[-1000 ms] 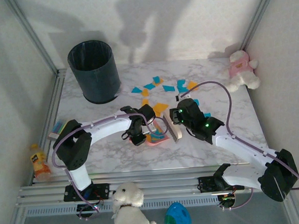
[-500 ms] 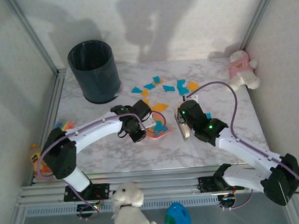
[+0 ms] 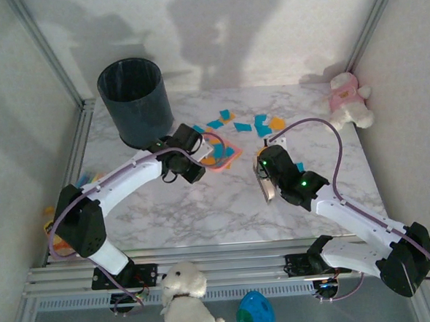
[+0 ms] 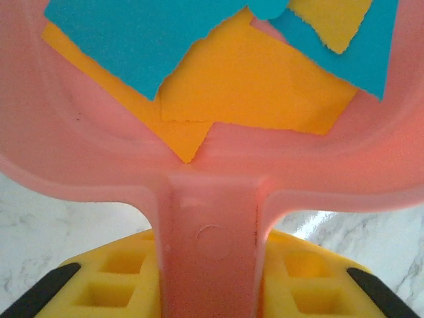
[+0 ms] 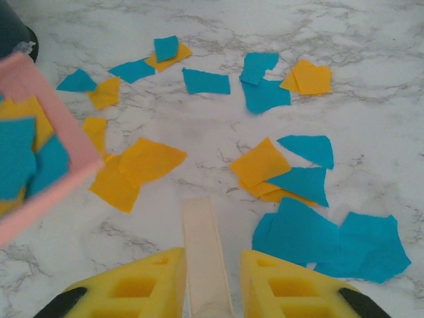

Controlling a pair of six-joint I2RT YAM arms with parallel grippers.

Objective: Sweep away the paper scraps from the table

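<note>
My left gripper (image 3: 191, 157) is shut on the handle (image 4: 209, 245) of a pink dustpan (image 3: 220, 152), which it holds over the table (image 3: 167, 208) near the bin. Orange and blue paper scraps (image 4: 252, 79) lie inside the pan. My right gripper (image 5: 207, 278) is shut on the cream handle of a brush (image 5: 204, 245), right of the pan in the top view (image 3: 266, 180). Several more paper scraps (image 5: 291, 172) lie loose on the marble ahead of the right gripper, spread across the far middle of the table (image 3: 253, 123). The pan's edge (image 5: 46, 172) shows at the left of the right wrist view.
A dark round bin (image 3: 136, 102) stands at the far left corner of the table. A white and pink plush toy (image 3: 346, 100) sits at the far right edge. A white plush dog (image 3: 185, 298) and a blue egg-shaped thing (image 3: 254, 312) lie below the front rail.
The left arm has carried the dustpan with its scraps away from the front, closer to the bin. The right gripper with the brush has shifted slightly right and turned.
</note>
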